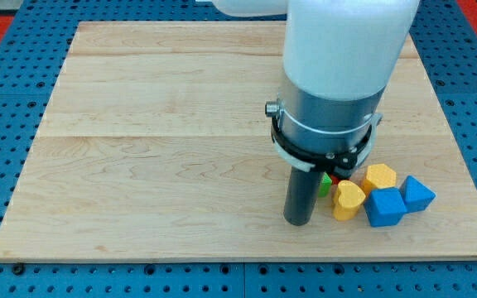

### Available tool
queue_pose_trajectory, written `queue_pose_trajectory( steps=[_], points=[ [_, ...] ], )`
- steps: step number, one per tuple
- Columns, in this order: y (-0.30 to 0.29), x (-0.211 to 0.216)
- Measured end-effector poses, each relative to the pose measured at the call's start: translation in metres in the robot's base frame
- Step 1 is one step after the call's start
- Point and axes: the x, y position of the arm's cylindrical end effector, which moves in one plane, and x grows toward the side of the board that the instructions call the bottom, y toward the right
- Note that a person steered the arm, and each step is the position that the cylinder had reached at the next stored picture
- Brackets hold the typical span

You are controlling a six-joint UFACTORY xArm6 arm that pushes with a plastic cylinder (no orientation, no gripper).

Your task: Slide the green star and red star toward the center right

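Note:
My tip (pixel 298 222) rests on the wooden board (pixel 156 165) at the lower right of the view. Just right of the rod, a small sliver of a green block (pixel 325 185) shows, and a tiny bit of a red block (pixel 336 180) beside it; both are mostly hidden behind the rod and arm, so their shapes cannot be made out. The tip stands to the left of and slightly below these two blocks, close to them.
A yellow heart-like block (pixel 349 199), an orange-yellow block (pixel 380 177), a blue cube (pixel 384 207) and another blue block (pixel 417 194) cluster right of the tip near the board's lower right edge. The arm's white and grey body (pixel 338 74) hides the board's upper right.

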Motion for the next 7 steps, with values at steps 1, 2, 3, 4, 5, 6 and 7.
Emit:
queue_pose_trajectory(
  steps=[1,2,3,4,5,6,7],
  points=[
    [0.004,-0.019],
    [0.024,-0.034],
    [0.059,-0.048],
    [0.085,-0.06],
    [0.103,-0.081],
    [0.11,-0.108],
    [0.116,-0.132]
  ],
)
